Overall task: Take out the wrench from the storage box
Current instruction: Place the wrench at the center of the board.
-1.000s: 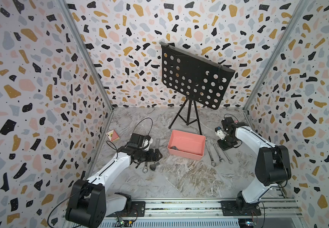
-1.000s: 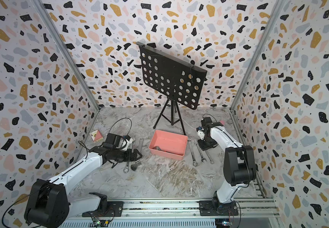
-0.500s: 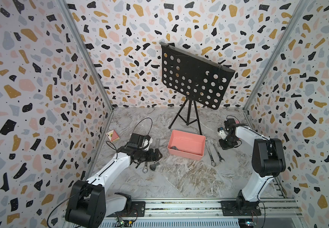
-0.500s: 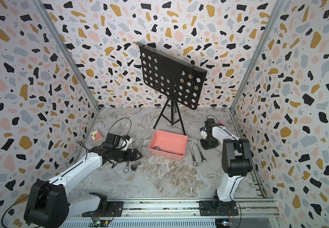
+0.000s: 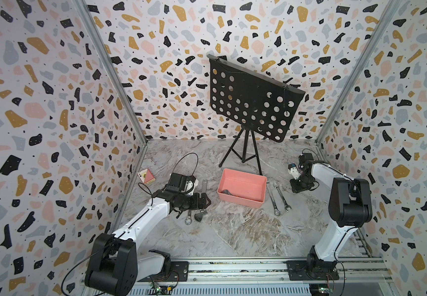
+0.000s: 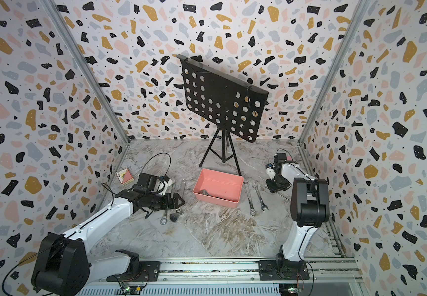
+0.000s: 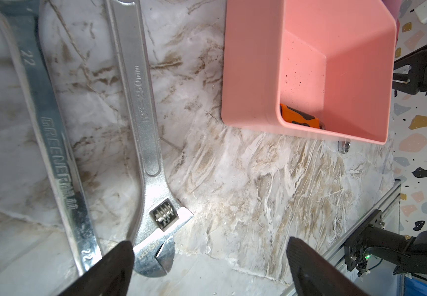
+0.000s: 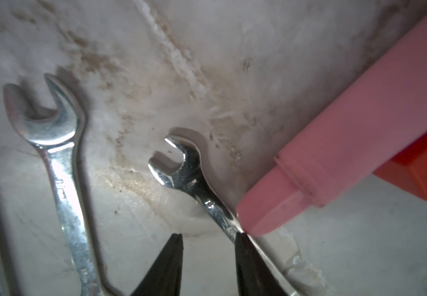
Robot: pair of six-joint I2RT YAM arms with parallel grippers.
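Note:
The salmon-pink storage box (image 5: 243,179) (image 6: 218,179) sits mid-floor. A dark wrench (image 5: 226,192) (image 6: 204,192) lies in its near corner; the left wrist view shows an orange-and-black handle (image 7: 300,119) there. My left gripper (image 5: 207,201) (image 7: 208,246) hovers wide open left of the box, over an adjustable wrench (image 7: 140,102) and a long 22 wrench (image 7: 51,123). My right gripper (image 5: 300,185) (image 8: 208,235) points down at the floor right of the box. It is open, with nothing between its fingers. A small wrench (image 8: 181,164) lies on the floor, running under one fingertip (image 8: 243,246).
Two more wrenches (image 5: 277,198) lie between the box and the right gripper. A black perforated stand (image 5: 253,102) on a tripod is at the back. A small card box (image 5: 146,176) sits far left. A blurred pink object (image 8: 348,143) fills part of the right wrist view.
The right gripper's jaws have parted and the small wrench now lies free on the floor. The right arm shifted slightly. The left arm has not moved.

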